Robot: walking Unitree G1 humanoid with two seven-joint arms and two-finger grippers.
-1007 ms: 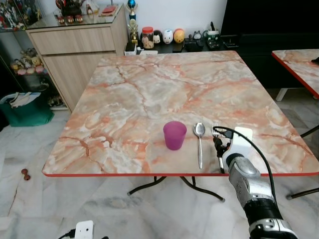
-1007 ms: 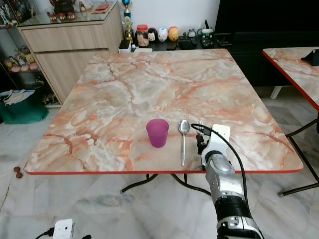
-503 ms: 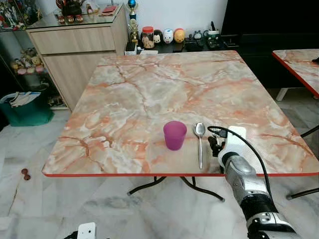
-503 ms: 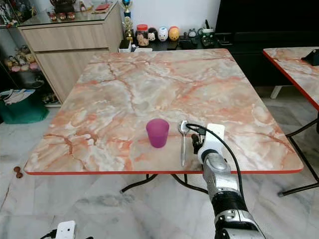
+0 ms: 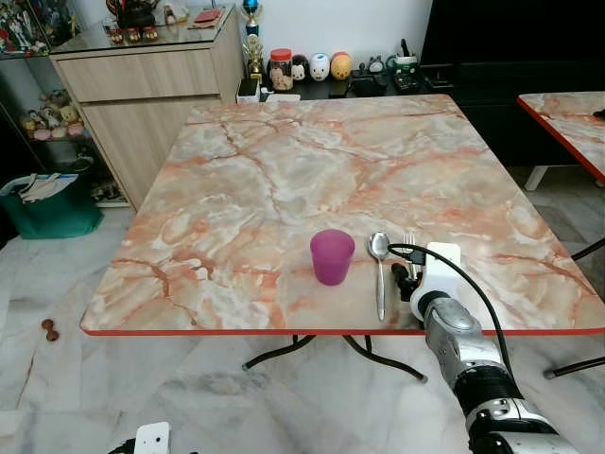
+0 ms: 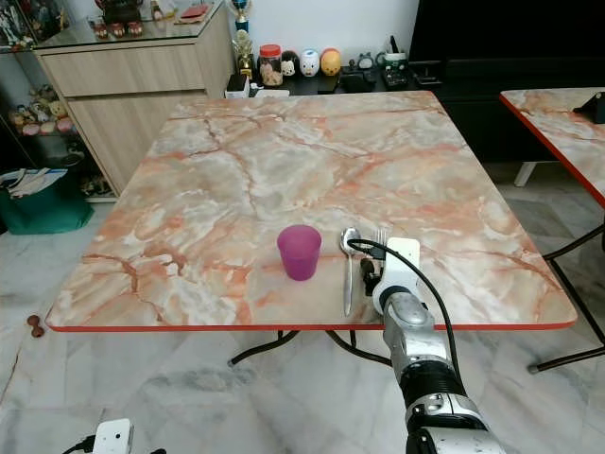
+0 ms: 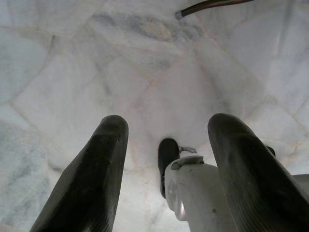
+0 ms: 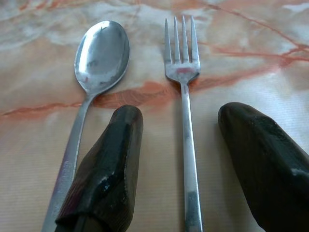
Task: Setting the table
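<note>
Fork — a slim silver metal fork (image 8: 186, 145) lies flat on the orange-veined marble worktop (image 5: 284, 180), running straight up the gap between the two spread black fingers (image 8: 108, 164) of the right pincer (image 8: 186, 169). Neither finger touches the handle; one sits on each side of it, close in. Its tines point away from the pincer.

Just outside one finger, on the side toward the robot's left, lies a silver metal spoon (image 8: 94, 72), roughly parallel to the fork with its bowl level with the tines. Further out on that same side stands a translucent purple plastic cup (image 5: 332, 256), upright and apart from the spoon. All three sit near the worktop's front edge, with the right pincer's silver arm reaching in from below that edge.

The fork looks not yet gripped, so the step in hand is likely closing on it to pick it up. The risk from here is a drag — if the pincer closes at a slant, a finger could catch the handle and skew the fork or nudge it into the spoon. A sweep toward the robot's left could also knock the light cup over.

Beyond the worktop stands a pale wooden cabinet (image 5: 142, 85).

The left pincer (image 7: 164, 159) hangs idle over the pale marble floor (image 7: 96, 72), fingers spread.
</note>
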